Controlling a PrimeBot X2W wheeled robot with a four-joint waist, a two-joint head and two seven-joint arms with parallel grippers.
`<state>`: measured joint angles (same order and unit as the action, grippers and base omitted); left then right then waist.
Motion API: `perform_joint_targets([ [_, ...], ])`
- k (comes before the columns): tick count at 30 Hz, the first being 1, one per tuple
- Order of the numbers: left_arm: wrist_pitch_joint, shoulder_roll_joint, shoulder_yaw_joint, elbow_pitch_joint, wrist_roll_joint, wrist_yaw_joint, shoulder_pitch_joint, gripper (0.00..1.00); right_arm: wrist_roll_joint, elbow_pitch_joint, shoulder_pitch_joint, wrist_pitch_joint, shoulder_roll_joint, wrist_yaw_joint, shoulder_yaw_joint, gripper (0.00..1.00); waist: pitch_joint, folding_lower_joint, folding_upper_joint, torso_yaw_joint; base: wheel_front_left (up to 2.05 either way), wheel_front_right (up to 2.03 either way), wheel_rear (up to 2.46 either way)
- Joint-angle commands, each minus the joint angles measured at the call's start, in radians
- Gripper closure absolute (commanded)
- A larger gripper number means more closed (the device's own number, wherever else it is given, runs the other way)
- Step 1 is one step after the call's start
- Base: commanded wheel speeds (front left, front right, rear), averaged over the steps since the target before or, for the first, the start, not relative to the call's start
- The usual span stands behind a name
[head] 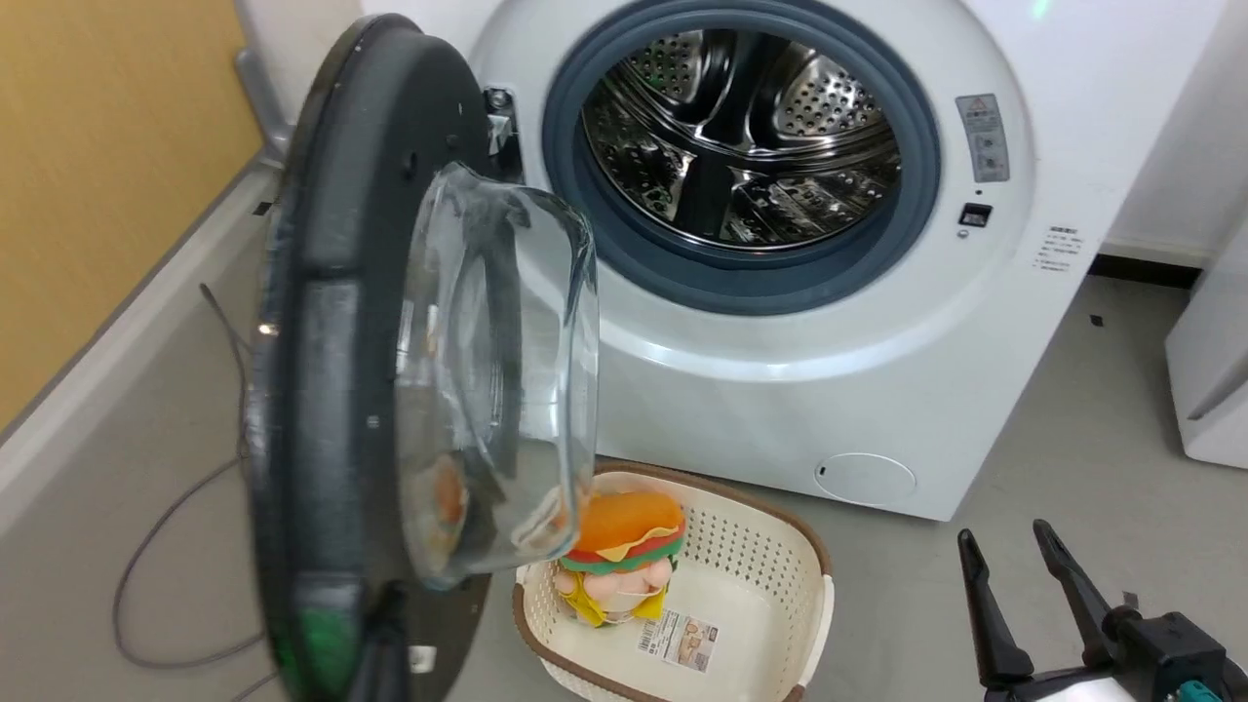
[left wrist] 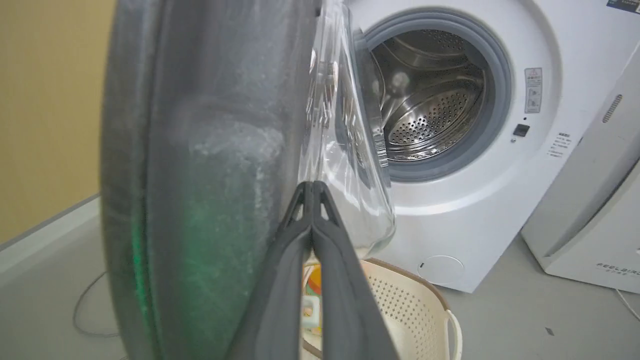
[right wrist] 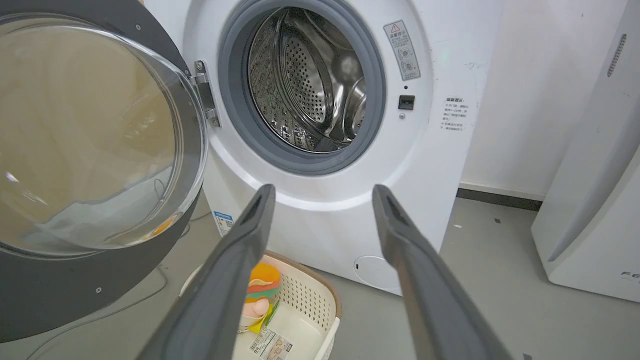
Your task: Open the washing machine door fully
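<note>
The washing machine door is swung out, left of the washing machine. Before the machine, the left gripper is seen pinched closed, the right gripper spread apart.

The dark, long-fingered left gripper is pressing its two fingers together, tips touching. The dark, long-fingered right gripper is holding its fingers spread apart, empty, pointing forward.

Grey floor, bearing white washer; cream perforated basket just before it; loose cable left; white appliance right.
</note>
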<state>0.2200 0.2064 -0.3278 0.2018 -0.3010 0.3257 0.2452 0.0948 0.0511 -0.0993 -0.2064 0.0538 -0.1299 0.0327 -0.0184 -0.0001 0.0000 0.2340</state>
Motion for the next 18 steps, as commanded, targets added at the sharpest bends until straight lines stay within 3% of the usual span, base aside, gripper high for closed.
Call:
perform_joint_targets([
  [1,0.011,0.026,0.045,-0.002,-0.009,0.012,0.004,1.00,-0.006,-0.014,-0.019,0.005,-0.004,-0.001,-0.001,0.00,0.000,0.0001,0.0000,0.008,0.00,0.00,0.00],
  [9,0.029,0.098,0.193,-0.068,-0.060,0.002,-0.032,1.00,-0.008,-0.053,-0.021,0.021,-0.004,-0.001,-0.013,0.00,0.009,0.0001,0.0000,0.004,0.00,0.00,0.00],
  [18,0.039,0.180,0.376,-0.253,-0.157,-0.061,-0.124,1.00,-0.005,-0.084,-0.026,0.036,-0.004,-0.001,-0.011,0.00,0.024,0.0001,0.0000,-0.009,0.00,0.00,0.00],
])
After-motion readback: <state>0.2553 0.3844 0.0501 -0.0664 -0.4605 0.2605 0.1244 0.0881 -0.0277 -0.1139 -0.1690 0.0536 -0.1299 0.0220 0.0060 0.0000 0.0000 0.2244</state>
